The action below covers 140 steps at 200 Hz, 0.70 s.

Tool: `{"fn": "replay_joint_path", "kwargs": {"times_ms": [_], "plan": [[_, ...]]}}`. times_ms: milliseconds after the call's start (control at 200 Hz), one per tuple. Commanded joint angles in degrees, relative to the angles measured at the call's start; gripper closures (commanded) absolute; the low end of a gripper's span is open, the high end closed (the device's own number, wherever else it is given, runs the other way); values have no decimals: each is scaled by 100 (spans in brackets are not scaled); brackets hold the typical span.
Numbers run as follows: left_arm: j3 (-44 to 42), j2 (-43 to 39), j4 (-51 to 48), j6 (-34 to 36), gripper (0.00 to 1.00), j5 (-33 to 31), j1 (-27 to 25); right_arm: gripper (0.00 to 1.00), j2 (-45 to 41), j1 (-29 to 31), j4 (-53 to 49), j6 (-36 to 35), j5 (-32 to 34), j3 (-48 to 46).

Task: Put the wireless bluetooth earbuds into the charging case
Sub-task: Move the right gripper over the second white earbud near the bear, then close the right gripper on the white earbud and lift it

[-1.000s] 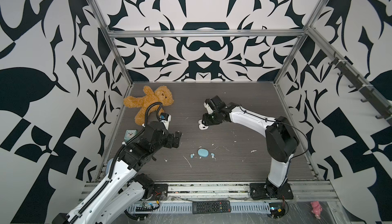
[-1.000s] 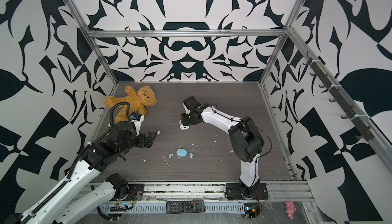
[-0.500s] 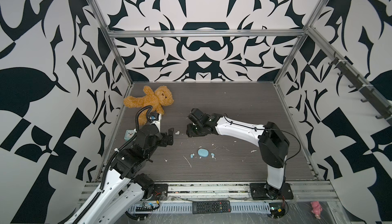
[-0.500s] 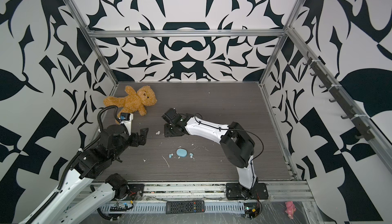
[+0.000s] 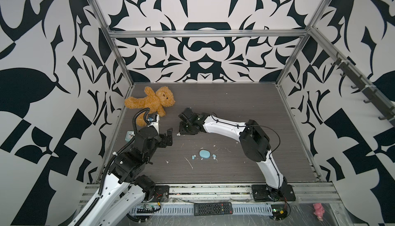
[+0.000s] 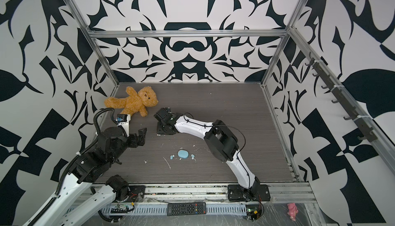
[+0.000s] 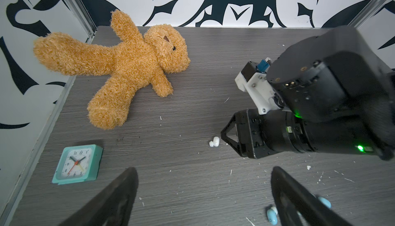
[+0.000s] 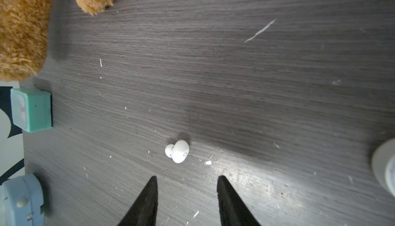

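One white earbud (image 8: 177,151) lies on the dark table just beyond the tips of my right gripper (image 8: 187,180), which is open and holds nothing. In both top views this earbud (image 5: 177,134) sits between the right gripper (image 5: 180,130) and my left gripper (image 5: 170,137). The left gripper (image 7: 203,177) is wide open and empty, a short way back from the bud (image 7: 214,141). The light blue charging case (image 5: 204,154) lies nearer the front, lid down. A blue earbud (image 5: 193,157) lies on one side of it and a second one (image 5: 214,156) on the other.
A brown teddy bear (image 5: 154,103) lies at the back left. A teal alarm clock (image 7: 78,164) stands by the left wall. White flecks and scuffs dot the table. A pale rounded object (image 8: 384,167) shows at the edge of the right wrist view. A remote (image 5: 212,208) lies off the front rail.
My right arm has swung left across the table to just beside the white earbud, its jaws open as wide as before. My left gripper has drawn back a little toward the left wall.
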Motion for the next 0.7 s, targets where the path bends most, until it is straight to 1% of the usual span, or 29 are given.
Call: {"fn": "replay_joint_path", "kwargs": {"times_ms": [0,105,225,415,695], "plan": [[-75,-54,-24,-93,1,-1,20,55,66,38,-213,25,25,426],[-66,-30,-16,-91,1,8,20,59,294,41,-336,-34,-48,728],[-66,-37,-22,-95,1,20,20,59,504,38,-462,-64,-141,963],[-75,-42,-9,-78,1,51,14,60,605,50,-474,-47,-152,989],[-76,-33,0,-75,1,88,20,65,755,116,-513,-38,-166,1078]]}}
